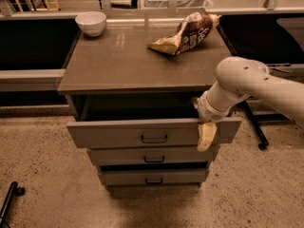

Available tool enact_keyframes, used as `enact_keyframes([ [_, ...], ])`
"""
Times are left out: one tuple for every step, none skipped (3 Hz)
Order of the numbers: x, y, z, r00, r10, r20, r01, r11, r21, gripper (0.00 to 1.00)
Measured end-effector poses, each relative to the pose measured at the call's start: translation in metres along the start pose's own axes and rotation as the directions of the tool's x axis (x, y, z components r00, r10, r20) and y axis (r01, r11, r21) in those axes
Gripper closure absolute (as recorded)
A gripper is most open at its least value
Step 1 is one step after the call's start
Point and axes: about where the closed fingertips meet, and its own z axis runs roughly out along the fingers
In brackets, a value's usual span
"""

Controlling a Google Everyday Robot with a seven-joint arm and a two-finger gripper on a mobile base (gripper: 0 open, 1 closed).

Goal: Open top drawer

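Observation:
The top drawer point(118, 134) is the widest of three grey-brown drawers. It stands partly pulled out from under the cabinet top point(123, 65), with a dark gap behind its flat front. Its small dark handle point(154, 138) is at the centre. My gripper point(206, 136) is at the right end of the drawer front, reaching over its top edge. A cream part of it hangs down in front of the panel, right of the handle. My white arm point(247, 82) comes in from the right.
A brown chip bag point(185, 32) and a white bowl point(91, 23) lie on the cabinet top. The middle drawer point(154, 156) and bottom drawer point(152, 177) are slightly out. A black leg point(254, 127) stands at right and a black wheeled piece point(9, 201) at bottom left.

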Motion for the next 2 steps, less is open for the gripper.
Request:
enact_keyframes([
  [0.000,0.000,0.000,1.000,0.000,0.000,0.000,1.0000,0.000,0.00],
  [0.014,0.004,0.009,1.000,0.012,-0.014,-0.013,0.9988,-0.048,0.24],
])
